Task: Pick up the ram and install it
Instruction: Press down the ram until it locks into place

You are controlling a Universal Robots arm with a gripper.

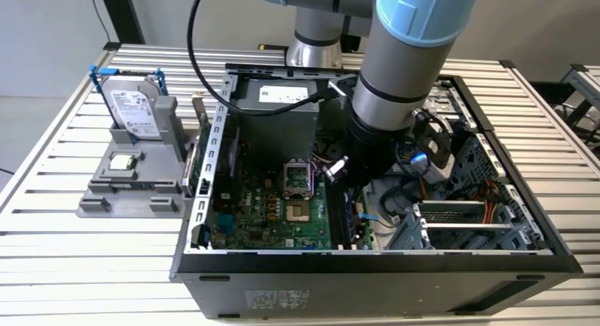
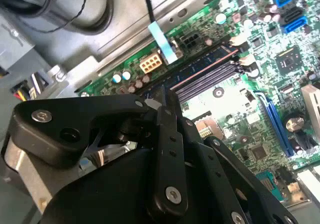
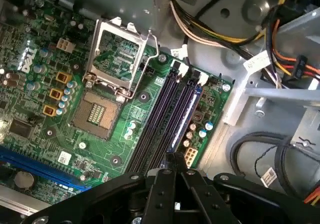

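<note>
A long dark stick with a blue sheen, which looks like the ram [image 3: 186,116], stands on edge in the memory slot nearest the motherboard's [image 1: 281,213] edge. The second wrist view shows the ram [image 2: 200,68] running past a white connector. My gripper [image 3: 174,158] is down inside the open computer case, its black fingers pressed together. Their tips are right over the middle of that stick, and I cannot tell whether they touch it. The gripper [image 2: 167,96] holds nothing between its fingers. The neighbouring black slots [image 3: 155,124] are bare. In the exterior view the gripper [image 1: 339,173] hangs over the slots.
A grey holder [image 1: 140,192] at the exterior view's left carries a silver hard drive [image 1: 131,112] and a small square chip [image 1: 122,161]. A thin green strip [image 1: 194,164] stands beside it. The open processor socket [image 3: 107,79], cable bundles [image 3: 210,29] and a drive cage [image 1: 468,224] crowd the case.
</note>
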